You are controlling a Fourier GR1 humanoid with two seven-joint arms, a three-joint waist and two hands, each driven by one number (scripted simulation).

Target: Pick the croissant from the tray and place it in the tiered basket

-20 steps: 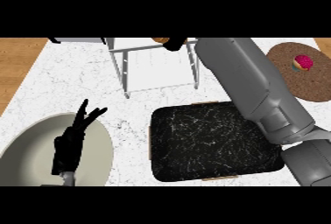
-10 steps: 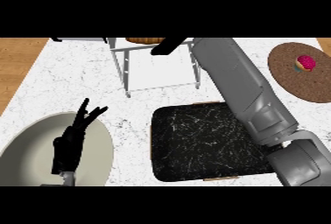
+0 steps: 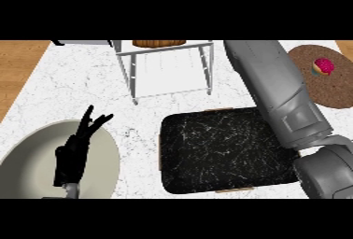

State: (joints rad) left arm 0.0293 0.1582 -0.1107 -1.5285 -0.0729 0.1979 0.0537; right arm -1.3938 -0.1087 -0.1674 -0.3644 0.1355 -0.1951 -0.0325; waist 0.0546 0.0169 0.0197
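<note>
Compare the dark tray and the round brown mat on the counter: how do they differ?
The tray is square, black with white marbling and nothing lying in it; the brown mat is round and cork-like with a small pink item on it. The tray lies mid-counter, just below the white tiered basket; the mat lies at the counter's right edge, beyond the right forearm. The tray is partly hidden by the forearm, the mat is partly cut off. Both lie flat on the marble counter.

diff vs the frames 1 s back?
The right forearm has swung further right and its hand has left the view past the top edge. The croissant now lies alone in the tiered basket, released. The tray, the left hand and the round mat are unchanged.
</note>
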